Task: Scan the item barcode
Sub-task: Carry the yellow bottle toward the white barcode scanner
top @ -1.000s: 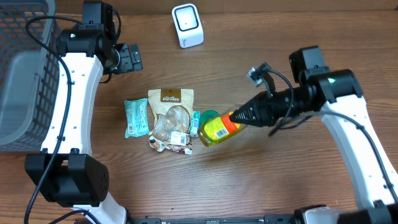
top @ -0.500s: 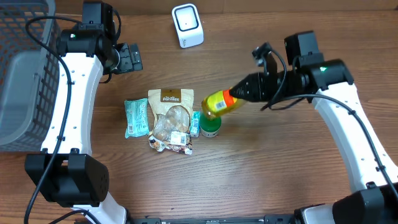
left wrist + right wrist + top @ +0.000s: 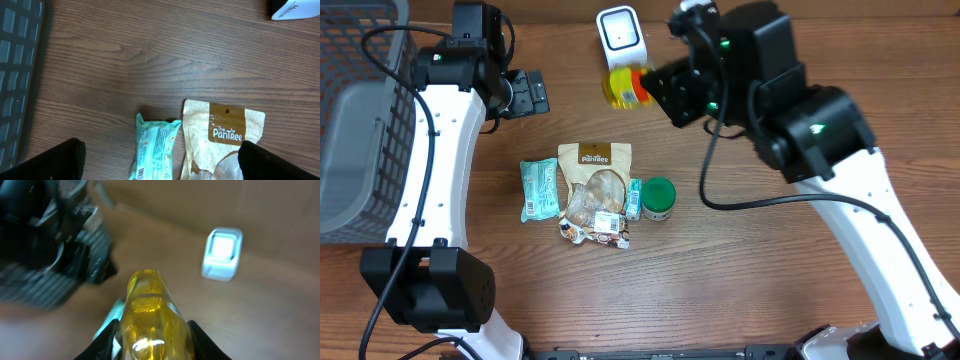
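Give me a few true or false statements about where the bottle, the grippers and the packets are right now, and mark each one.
1. The right gripper is shut on the yellow bottle. True.
2. The yellow bottle lies on the table beside the snack pouch. False: it is held up close to the scanner.
3. The left gripper is open and empty. True.
4. The teal packet sits in the basket. False: it lies on the table left of the snack pouch, outside the basket.
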Controlling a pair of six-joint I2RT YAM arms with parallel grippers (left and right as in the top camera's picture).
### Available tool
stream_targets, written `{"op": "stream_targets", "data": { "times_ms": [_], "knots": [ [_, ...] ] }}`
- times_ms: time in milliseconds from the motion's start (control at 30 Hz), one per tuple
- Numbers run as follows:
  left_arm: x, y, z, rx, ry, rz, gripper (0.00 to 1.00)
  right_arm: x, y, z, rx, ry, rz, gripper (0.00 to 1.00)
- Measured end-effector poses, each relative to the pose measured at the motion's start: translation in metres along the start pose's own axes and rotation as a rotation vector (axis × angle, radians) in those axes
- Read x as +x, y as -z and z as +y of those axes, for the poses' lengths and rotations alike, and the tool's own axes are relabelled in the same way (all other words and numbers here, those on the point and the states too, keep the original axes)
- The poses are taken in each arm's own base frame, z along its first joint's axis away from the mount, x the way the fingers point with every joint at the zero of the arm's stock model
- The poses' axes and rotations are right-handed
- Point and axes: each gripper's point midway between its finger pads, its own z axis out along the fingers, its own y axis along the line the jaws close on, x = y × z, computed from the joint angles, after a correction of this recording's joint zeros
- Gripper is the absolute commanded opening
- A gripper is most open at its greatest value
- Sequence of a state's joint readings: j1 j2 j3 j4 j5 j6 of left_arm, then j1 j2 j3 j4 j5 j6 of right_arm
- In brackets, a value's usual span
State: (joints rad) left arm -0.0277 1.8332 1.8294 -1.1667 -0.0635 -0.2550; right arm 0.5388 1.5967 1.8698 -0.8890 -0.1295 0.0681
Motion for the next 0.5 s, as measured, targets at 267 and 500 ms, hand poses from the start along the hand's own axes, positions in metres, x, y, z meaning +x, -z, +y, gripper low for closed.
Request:
{"op": "stream_targets", "data": {
  "times_ms": [267,500],
  "knots": [
    [0.0,0.0,0.0,0.0,0.0,0.0,1.0,-0.011,-0.071,-0.036,0.19,0.192,-0.05,0.08],
    [0.0,0.0,0.0,0.0,0.0,0.0,0.99,0.019,-0.157,-0.058,0.227,0.322,0.006,0.14]
  ]
}}
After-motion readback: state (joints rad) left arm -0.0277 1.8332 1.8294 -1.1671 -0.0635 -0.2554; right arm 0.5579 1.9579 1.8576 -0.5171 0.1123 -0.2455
